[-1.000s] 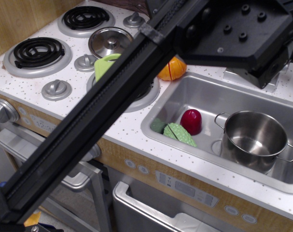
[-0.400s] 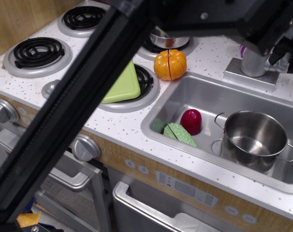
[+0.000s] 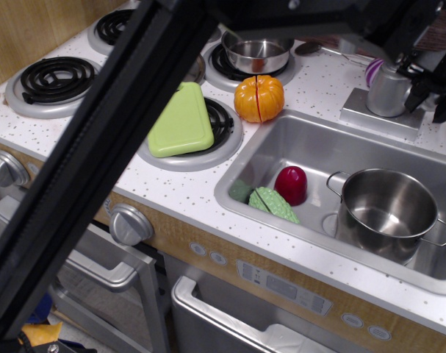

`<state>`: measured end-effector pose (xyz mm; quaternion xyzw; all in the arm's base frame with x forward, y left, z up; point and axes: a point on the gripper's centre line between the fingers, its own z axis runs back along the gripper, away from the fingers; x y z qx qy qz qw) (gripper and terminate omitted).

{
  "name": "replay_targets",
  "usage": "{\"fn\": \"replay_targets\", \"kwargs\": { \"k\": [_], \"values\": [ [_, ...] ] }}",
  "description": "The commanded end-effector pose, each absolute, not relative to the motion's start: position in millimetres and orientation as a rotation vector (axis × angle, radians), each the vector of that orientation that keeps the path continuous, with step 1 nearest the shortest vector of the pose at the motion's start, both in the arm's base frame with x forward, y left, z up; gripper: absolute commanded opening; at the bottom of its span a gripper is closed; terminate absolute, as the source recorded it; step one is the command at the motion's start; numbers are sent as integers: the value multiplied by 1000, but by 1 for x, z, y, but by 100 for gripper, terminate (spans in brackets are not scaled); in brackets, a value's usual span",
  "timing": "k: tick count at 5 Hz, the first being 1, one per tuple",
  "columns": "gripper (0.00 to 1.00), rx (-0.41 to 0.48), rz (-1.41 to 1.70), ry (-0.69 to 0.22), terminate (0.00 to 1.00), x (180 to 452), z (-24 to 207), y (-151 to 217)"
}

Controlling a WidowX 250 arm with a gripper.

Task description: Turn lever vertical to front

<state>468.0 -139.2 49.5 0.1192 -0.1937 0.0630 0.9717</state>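
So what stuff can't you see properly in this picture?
- The lever: only its shiny stub on the grey base plate shows; the arm part is hidden behind the gripper.
- The gripper: dark, cut off by the right edge, so open or shut is unclear.
- Back left burner: mostly covered by the black robot arm.
- Purple thing: half hidden behind the lever.

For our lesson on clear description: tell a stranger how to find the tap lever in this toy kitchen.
Start at the steel sink on the right of the counter. Behind its far rim sits a square grey base plate carrying a stubby shiny cylinder, the lever, with the dark gripper right beside it. Unlike the pot in the sink, it stands on the counter.
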Motion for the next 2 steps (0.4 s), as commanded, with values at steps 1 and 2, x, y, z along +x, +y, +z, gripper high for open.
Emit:
{"fn": "replay_targets", "kwargs": {
  "k": [1, 2],
  "values": [
    [0, 176, 176, -495, 0, 474, 90, -136],
    [0, 167, 176, -503, 100, 476, 81, -136]
  ]
}}
